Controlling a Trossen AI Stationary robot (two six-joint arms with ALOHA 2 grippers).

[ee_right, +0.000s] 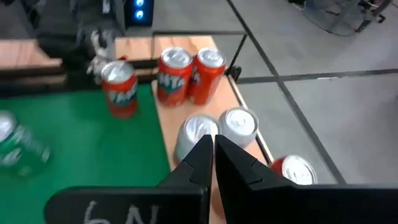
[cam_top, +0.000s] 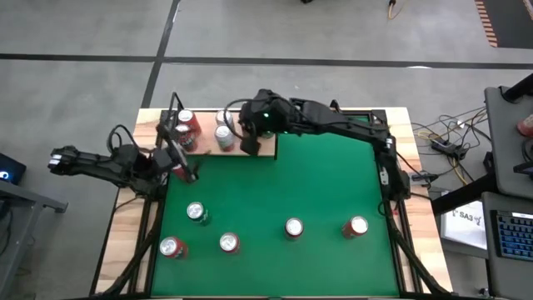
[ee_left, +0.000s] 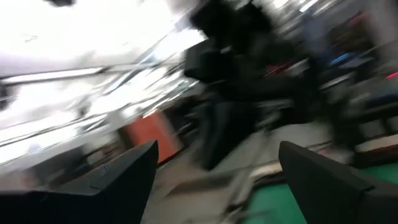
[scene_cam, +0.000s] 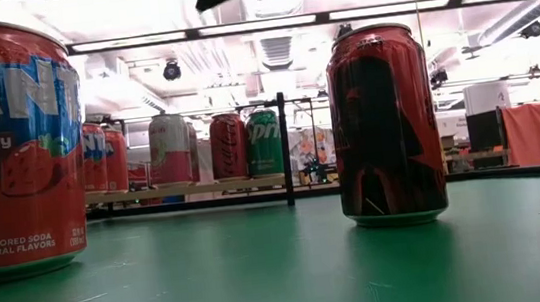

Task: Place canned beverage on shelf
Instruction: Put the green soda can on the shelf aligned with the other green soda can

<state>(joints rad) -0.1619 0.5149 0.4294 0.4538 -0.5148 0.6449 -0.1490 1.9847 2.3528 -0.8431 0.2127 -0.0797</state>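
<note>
The shelf (cam_top: 250, 148), a pale wood panel with black rods, stands at the table's far left. On it stand two red cans (ee_right: 189, 74), two silver-topped cans (ee_right: 217, 127), a dark red can and a green one. My right gripper (ee_right: 212, 152) hovers shut above the shelf's right part (cam_top: 249, 142), holding nothing. Another red can (ee_right: 119, 87) stands upright on the green felt by the shelf's near left corner (cam_top: 175, 169). My left gripper (cam_top: 186, 164) is beside that can. In its wrist view its fingers (ee_left: 124, 177) are wide open with nothing between them.
Several more cans stand on the green felt toward the near edge: a green one (cam_top: 196, 212), red ones (cam_top: 172, 247) (cam_top: 356, 226) and two others (cam_top: 229, 242) (cam_top: 293, 227). The low view shows a strawberry soda can (scene_cam: 8, 148) and a dark red can (scene_cam: 385, 124) close up.
</note>
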